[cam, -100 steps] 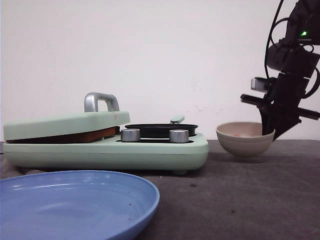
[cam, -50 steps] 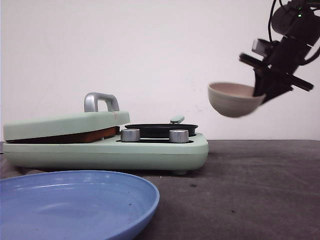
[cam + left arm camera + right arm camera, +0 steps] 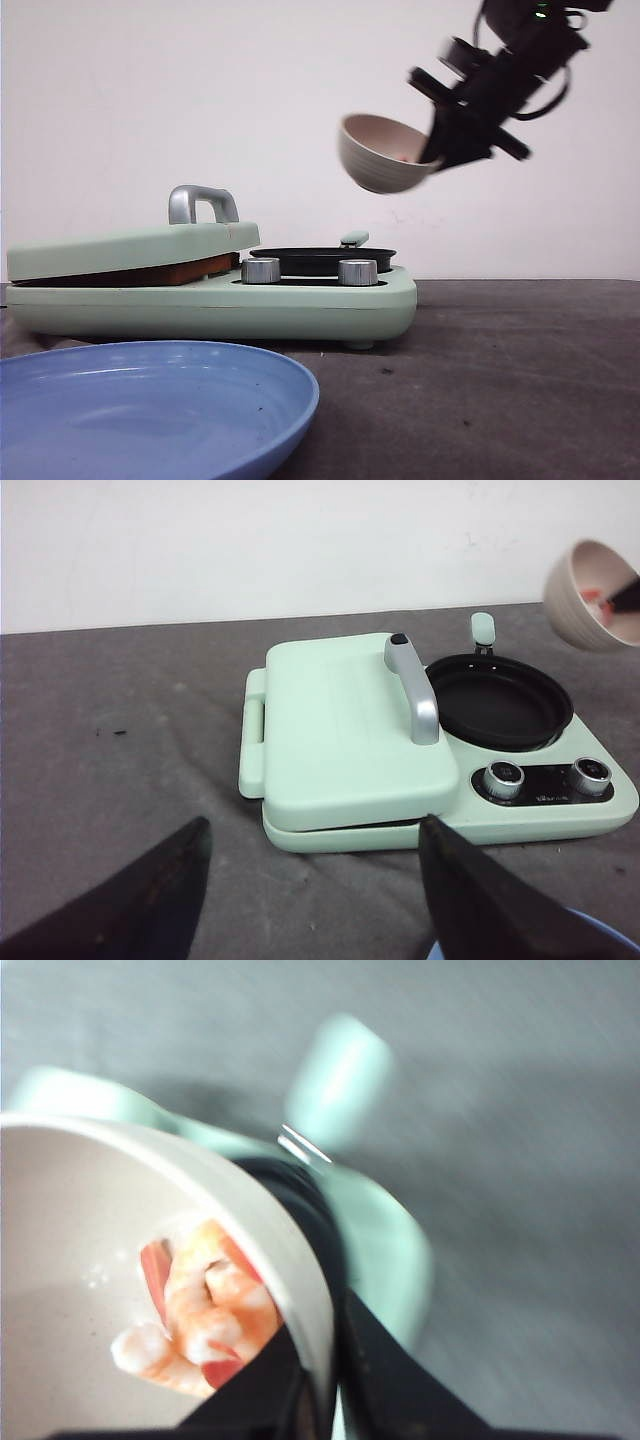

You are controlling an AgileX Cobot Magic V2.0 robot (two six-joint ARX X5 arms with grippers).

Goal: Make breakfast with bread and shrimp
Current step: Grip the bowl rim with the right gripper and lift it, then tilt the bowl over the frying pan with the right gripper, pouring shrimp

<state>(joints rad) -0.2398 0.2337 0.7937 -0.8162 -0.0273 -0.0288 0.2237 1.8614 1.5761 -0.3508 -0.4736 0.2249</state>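
Observation:
My right gripper (image 3: 438, 142) is shut on the rim of a beige ribbed bowl (image 3: 383, 155). It holds the bowl in the air, tilted, above and just right of the black pan (image 3: 322, 260). In the right wrist view the shrimp (image 3: 205, 1310), pink-orange pieces, lie inside the bowl (image 3: 90, 1220), with one finger of the gripper (image 3: 320, 1360) on each side of the rim. The left wrist view shows the bowl (image 3: 585, 605) past the pan (image 3: 498, 700). My left gripper (image 3: 315, 825) hangs open and empty before the appliance. The bread is hidden; a brown strip (image 3: 150, 272) shows under the lid.
A mint-green cooker (image 3: 300, 300) stands mid-table with its lid (image 3: 345, 725) down, a metal handle (image 3: 203, 203) on top and two knobs (image 3: 310, 271) in front. A blue plate (image 3: 150, 400) lies nearest the camera at the left. Dark table (image 3: 520, 380) lies to the right.
The right gripper lifted the bowl off the table at the right, carried it up and left towards the pan, and tilted it.

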